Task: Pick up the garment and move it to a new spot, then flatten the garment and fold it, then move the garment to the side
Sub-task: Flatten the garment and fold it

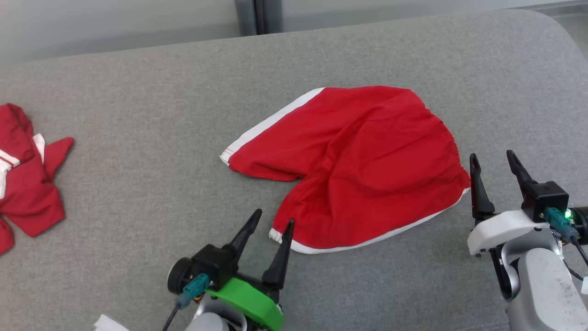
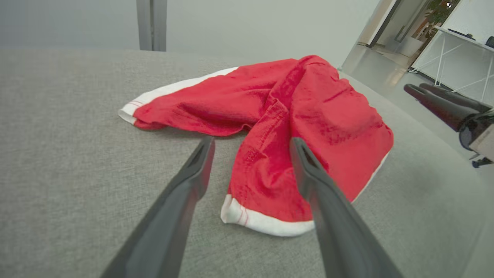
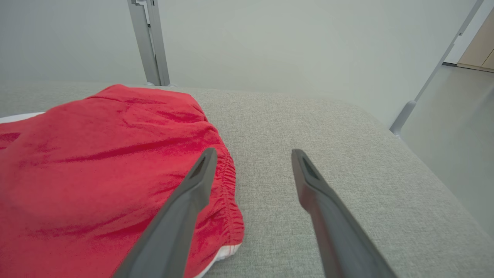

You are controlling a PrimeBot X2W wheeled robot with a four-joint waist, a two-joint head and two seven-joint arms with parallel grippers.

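the red garment (image 1: 353,170), a pair of shorts with white trim, lies on the grey cushion (image 1: 138,207), spread out but not flat: there is a soft bulge in its middle, and the fabric between the two legs is bunched. the left gripper (image 1: 274,216) is at the hem of the garment's nearer leg, with its two fingers apart and holding nothing. the right gripper (image 1: 492,155) is just beside the garment's elastic waistband, also with fingers apart and empty. i think the danger is in the next grasp. if a gripper closes only on the upper layer, the layers can slide apart and the bulge may remain, so the fold becomes crooked. a finger can also catch the waistband and drag the garment. another red cloth (image 1: 27,174) lies well apart from the garment, on the side of its leg openings.
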